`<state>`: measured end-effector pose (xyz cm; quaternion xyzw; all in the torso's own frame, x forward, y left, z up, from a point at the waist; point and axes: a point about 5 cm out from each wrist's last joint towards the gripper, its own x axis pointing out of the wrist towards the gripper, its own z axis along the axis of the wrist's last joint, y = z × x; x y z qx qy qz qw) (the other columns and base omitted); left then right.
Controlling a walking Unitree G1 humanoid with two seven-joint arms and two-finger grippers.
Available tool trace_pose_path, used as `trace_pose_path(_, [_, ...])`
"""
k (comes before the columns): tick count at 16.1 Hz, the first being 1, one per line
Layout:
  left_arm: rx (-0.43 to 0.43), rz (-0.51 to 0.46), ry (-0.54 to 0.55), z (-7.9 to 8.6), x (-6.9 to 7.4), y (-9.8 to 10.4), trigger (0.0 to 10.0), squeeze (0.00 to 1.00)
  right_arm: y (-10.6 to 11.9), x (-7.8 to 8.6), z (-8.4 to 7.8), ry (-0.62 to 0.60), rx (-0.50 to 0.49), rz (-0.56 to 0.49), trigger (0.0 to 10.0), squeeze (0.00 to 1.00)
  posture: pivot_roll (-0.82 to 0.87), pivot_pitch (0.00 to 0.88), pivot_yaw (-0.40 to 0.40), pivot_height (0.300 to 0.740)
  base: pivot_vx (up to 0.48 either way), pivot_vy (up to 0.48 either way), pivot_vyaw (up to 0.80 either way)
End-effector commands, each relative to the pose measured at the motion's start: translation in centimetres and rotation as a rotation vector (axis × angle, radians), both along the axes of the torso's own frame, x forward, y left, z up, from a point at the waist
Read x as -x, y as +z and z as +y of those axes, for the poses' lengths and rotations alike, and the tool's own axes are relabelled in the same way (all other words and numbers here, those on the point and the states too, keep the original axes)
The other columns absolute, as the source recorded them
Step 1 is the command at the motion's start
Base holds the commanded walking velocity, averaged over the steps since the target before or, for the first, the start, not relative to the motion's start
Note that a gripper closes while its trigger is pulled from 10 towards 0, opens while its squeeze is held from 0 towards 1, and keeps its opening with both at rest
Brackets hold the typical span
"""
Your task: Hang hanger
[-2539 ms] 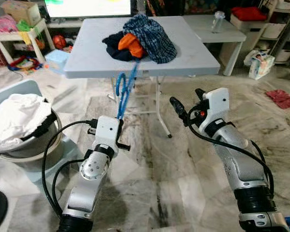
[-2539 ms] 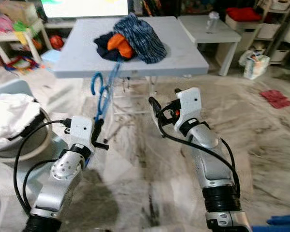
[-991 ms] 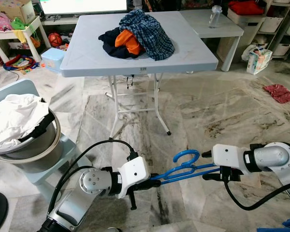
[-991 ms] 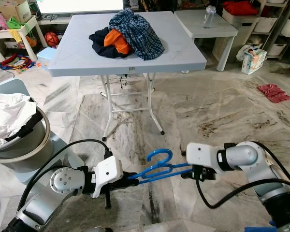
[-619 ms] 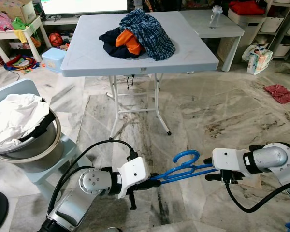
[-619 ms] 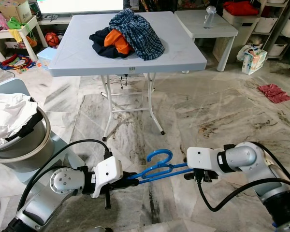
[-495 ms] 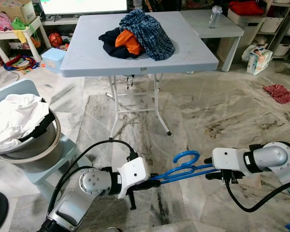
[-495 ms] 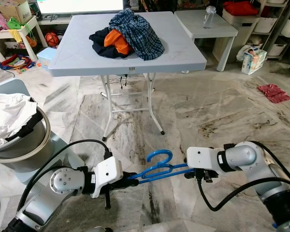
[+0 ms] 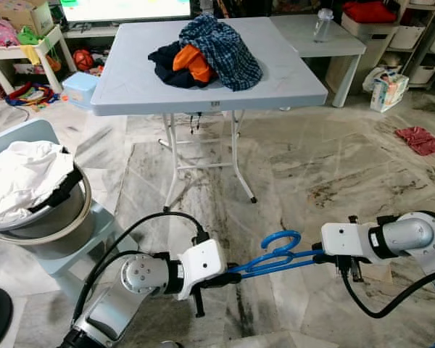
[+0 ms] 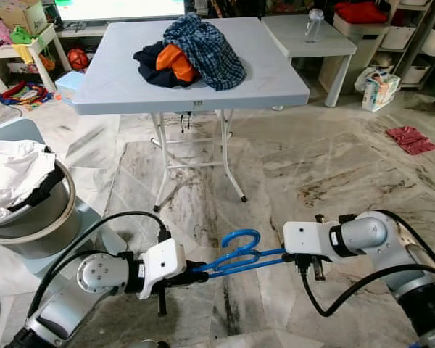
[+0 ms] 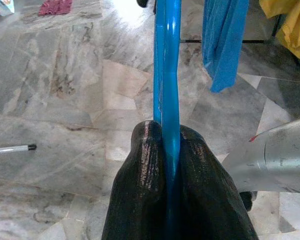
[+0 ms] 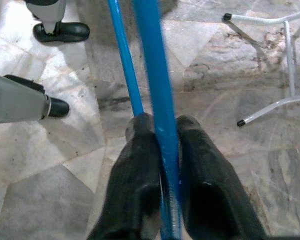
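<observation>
Since a moment ago my right hand [image 9: 317, 255] has hardly moved, and neither has the blue hanger [image 9: 275, 255]; 2.5 s back my left hand alone held the hanger up in front of the counter, and both hands are now low over the floor.

My left hand [image 9: 230, 274] sits at lower centre of the left eye view, its black fingers [image 11: 149, 165] pressed together on one end of the hanger. My right hand is at lower right, its fingers [image 12: 142, 155] pinching the hanger's other end. Between the two hands the hanger lies nearly level above the marble floor [image 9: 304, 167], its hook [image 10: 240, 239] curling up toward the middle of the frame.

Beyond the hands, in the upper middle, stands the grey folding counter [image 9: 138, 80] with a pile of clothes [image 9: 210, 54] on it: dark, orange and blue plaid pieces. At the left edge a round basket [image 9: 54, 221] holds white laundry [image 9: 22, 177]. At upper right a white low table [image 9: 326, 43] carries a clear bottle [image 9: 322, 22], and a red cloth [image 9: 420, 139] lies on the floor at the right edge.
</observation>
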<state>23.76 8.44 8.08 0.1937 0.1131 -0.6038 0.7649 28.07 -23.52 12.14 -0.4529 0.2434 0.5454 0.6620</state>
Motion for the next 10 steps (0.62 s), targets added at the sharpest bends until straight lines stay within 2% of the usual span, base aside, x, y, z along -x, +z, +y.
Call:
trace_pose_path(1, [-0.005,-0.015,-0.022,-0.2,0.0,0.2,10.0,0.00,0.2,-0.2,0.1,0.003,-0.001,-0.005,0.0,0.00,0.01,0.069,-0.004,0.740,0.000,0.000,0.00])
trace_pose_path(4, [-0.009,-0.002,-0.019,-0.1,0.1,0.0,10.0,0.00,0.2,-0.3,0.2,0.000,-0.006,-0.006,0.0,0.00,0.01,0.069,-0.006,0.740,0.000,0.000,0.00])
trace_pose_path(5, [0.003,-0.017,0.015,-0.1,-0.3,0.0,10.0,0.61,0.1,-0.4,0.3,-0.003,-0.010,-0.008,0.0,0.00,0.01,0.069,-0.005,0.740,0.000,0.000,0.00])
trace_pose_path(6, [0.012,0.006,0.022,-0.1,-0.3,0.0,10.0,1.00,0.0,-0.5,0.4,-0.003,-0.014,-0.009,0.0,0.00,0.01,0.070,-0.005,0.740,0.000,0.000,0.00])
trace_pose_path(8, [0.025,-0.042,0.067,-0.1,-0.9,0.4,10.0,1.00,-0.3,-0.6,0.4,-0.003,0.009,-0.028,0.0,0.00,0.01,0.070,-0.006,0.740,0.000,0.000,0.00])
trace_pose_path(10, [0.050,-0.109,0.124,-0.1,-1.7,1.2,10.0,1.00,-0.7,-0.9,-0.2,-0.020,0.082,-0.055,0.0,0.00,0.01,0.071,-0.008,0.740,0.000,0.000,0.00])
